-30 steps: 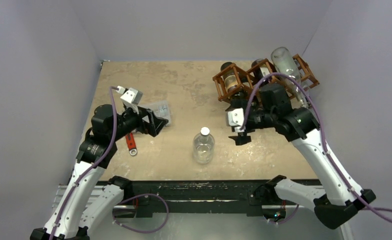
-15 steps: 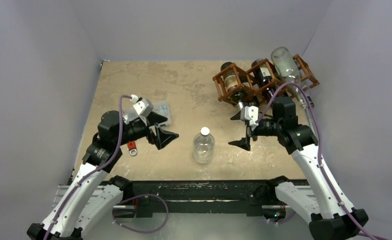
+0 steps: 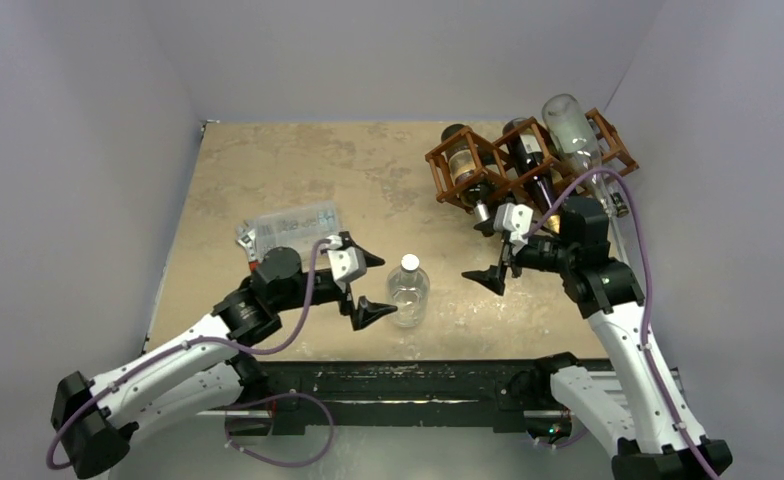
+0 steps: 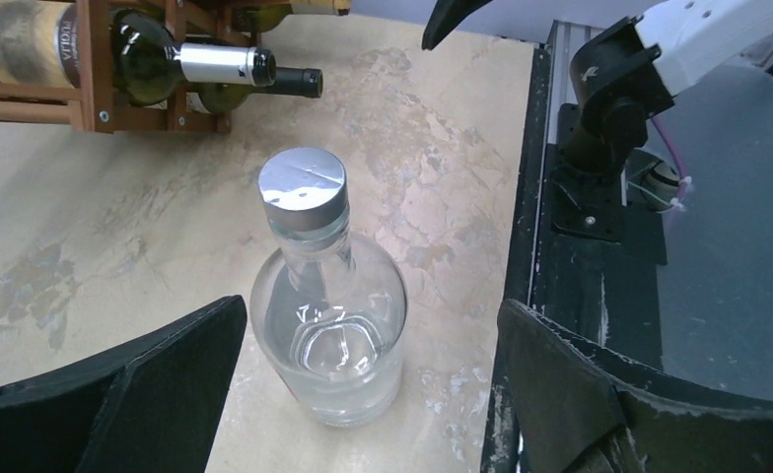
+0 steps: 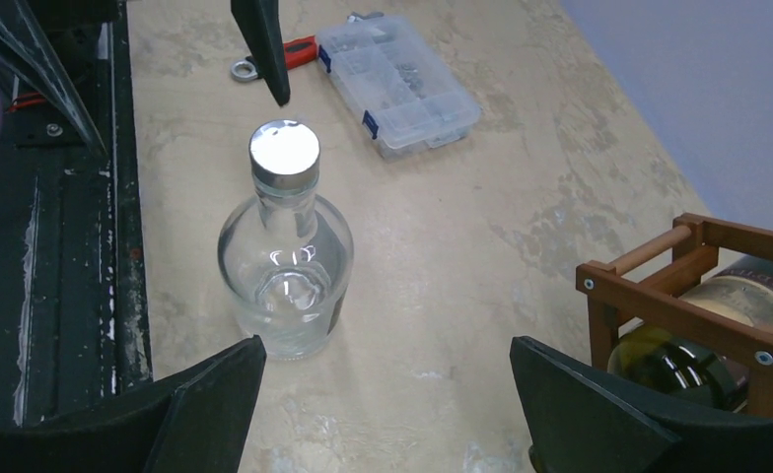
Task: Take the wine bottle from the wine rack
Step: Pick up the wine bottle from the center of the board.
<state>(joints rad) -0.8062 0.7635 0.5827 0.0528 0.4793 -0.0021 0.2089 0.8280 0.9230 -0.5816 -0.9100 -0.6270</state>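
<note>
The reddish-brown wine rack (image 3: 513,165) stands at the back right with dark wine bottles (image 3: 468,165) lying in its cells and a clear one (image 3: 568,122) on top. A clear bottle (image 3: 407,292) with a silver cap stands upright on the table, apart from the rack. My left gripper (image 3: 370,286) is open just left of it; in the left wrist view the clear bottle (image 4: 328,325) sits ahead between the left gripper's (image 4: 371,307) fingers, untouched. My right gripper (image 3: 496,252) hangs open between the clear bottle (image 5: 284,266) and the rack (image 5: 678,286), holding nothing.
A clear plastic compartment box (image 3: 293,222) lies at the middle left, with a red tool (image 5: 299,47) beside the box (image 5: 397,84). The black rail (image 3: 398,380) runs along the near table edge. Grey walls close in the left, back and right.
My left arm swung right and toward the near table edge, from the plastic box to the standing clear bottle. The right gripper shifted slightly back toward the rack. Both stayed open.
</note>
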